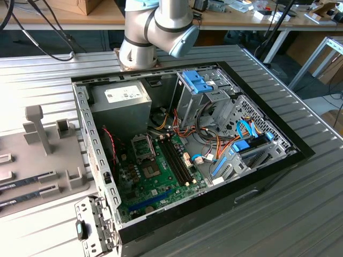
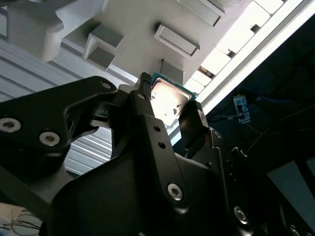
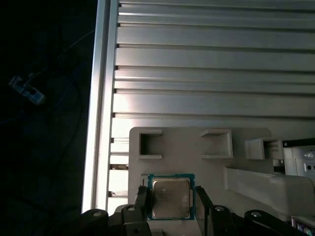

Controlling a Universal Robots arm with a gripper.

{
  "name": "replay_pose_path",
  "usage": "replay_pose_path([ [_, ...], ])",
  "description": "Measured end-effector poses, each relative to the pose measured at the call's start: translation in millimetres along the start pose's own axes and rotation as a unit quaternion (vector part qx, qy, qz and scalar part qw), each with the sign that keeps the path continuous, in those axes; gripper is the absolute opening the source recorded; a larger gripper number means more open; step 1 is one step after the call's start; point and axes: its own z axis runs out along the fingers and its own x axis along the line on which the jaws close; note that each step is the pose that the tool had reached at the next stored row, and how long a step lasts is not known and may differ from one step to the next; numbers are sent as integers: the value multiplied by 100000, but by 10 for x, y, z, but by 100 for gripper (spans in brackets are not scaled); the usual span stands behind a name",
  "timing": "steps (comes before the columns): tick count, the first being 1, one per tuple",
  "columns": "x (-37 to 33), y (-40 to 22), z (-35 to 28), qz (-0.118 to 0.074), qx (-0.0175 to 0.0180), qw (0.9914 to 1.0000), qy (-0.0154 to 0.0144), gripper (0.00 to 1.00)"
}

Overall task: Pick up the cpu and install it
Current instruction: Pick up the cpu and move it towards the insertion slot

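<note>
The cpu point(image 3: 170, 197) is gripped at two opposite edges by the black fingers point(image 3: 142, 196) of the end effector point(image 2: 171, 93), which is closed on it. In both wrist views the chip is seen over the grey fixture tray point(image 3: 197, 157), its metal top lit bright and its green rim showing. It is lifted clear of the tray.

Raised rectangular pockets point(image 3: 150, 145) are seen on the tray close to the chip, and a longer grey block point(image 3: 256, 184) is set just beside it. In the exterior view two memory sticks point(image 1: 29, 179) are laid in slots of the tray, with an upright grey post point(image 1: 36, 126) near them.

Just beside the tray, on the exterior view's right, an open computer case point(image 1: 241, 187) is laid flat. Its perforated metal side wall point(image 1: 88, 134) stands between the tray and the green motherboard point(image 1: 139, 184), where the silver socket frame point(image 1: 143, 148) is mounted. A grey power supply point(image 1: 120, 101) is packed into the case with blue drive brackets point(image 1: 195, 81) and bundled wires. A white label point(image 1: 122, 94) is stuck on the power supply; its print cannot be made out.

Tray and case are carried by a ribbed aluminium table point(image 1: 300, 214). The robot arm point(image 1: 155, 27) is bolted to the table beyond the case. Wooden-topped benches point(image 1: 64, 19) and hanging cables are seen farther back, and a dark floor point(image 3: 44, 147) is seen past the table's edge.
</note>
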Motion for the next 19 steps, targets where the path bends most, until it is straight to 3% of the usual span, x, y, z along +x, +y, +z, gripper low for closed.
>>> replay_pose_path([
  [19, -7, 42, -232, 30, -1154, 99993, -21, 47],
])
